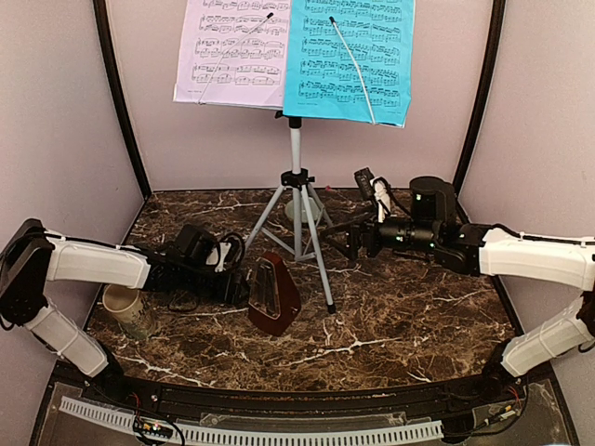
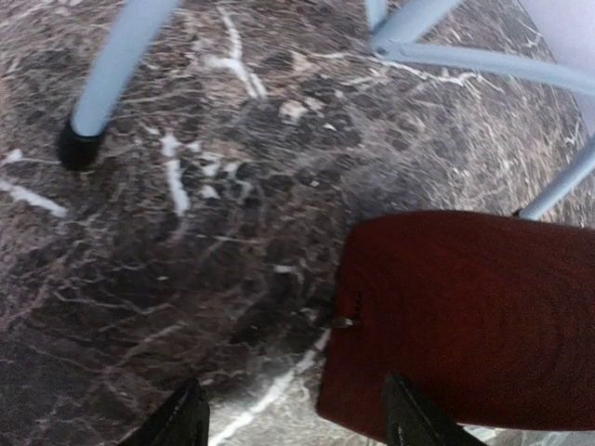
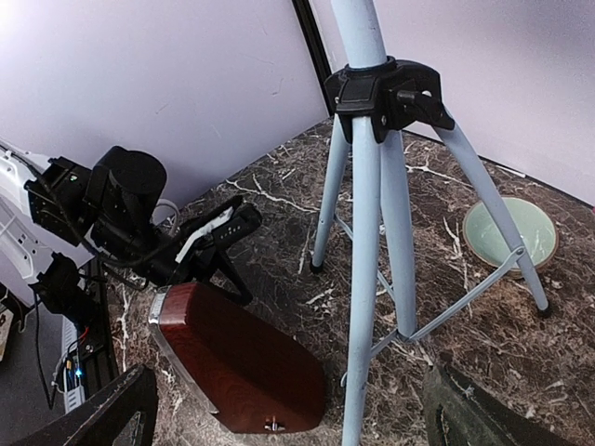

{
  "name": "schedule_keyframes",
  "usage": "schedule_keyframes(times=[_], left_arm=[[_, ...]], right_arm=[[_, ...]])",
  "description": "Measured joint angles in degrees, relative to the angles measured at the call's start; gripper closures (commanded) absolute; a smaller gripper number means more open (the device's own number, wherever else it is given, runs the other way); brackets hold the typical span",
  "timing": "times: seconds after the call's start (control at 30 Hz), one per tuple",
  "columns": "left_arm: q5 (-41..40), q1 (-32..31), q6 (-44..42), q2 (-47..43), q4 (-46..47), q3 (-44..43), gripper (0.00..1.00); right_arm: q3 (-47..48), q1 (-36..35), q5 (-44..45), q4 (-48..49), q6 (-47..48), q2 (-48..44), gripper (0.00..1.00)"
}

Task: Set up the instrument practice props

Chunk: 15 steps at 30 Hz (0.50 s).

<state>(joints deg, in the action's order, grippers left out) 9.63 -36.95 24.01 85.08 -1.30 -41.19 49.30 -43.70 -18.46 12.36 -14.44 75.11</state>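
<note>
Carefully: with left pincer [image 2: 296, 423] half spread at the metronome [image 1: 273, 297] and right pincer [image 1: 342, 240] wide, empty, an off-centre pinch may topple it against the stand [image 1: 296, 153].

Lilac sheet [image 1: 232, 51], blue sheet [image 1: 349, 56] cropped at top edge; mug [image 1: 125, 311] partly hidden under left arm [image 1: 98, 265].

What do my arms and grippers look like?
The left arm and right arm have white shell links with black joints and motor housings. The left gripper and right gripper are black, two-fingered. A black cable loops at the left wrist.
</note>
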Motion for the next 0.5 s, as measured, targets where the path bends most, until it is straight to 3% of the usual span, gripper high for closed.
schedule_keyframes(times=[0.5], left_arm=[[5.51, -14.45, -0.81, 1.51, 11.19, 4.15, 0.37]], right_arm=[[2.25, 0.02, -1.33, -1.70, -1.09, 0.76, 0.00]])
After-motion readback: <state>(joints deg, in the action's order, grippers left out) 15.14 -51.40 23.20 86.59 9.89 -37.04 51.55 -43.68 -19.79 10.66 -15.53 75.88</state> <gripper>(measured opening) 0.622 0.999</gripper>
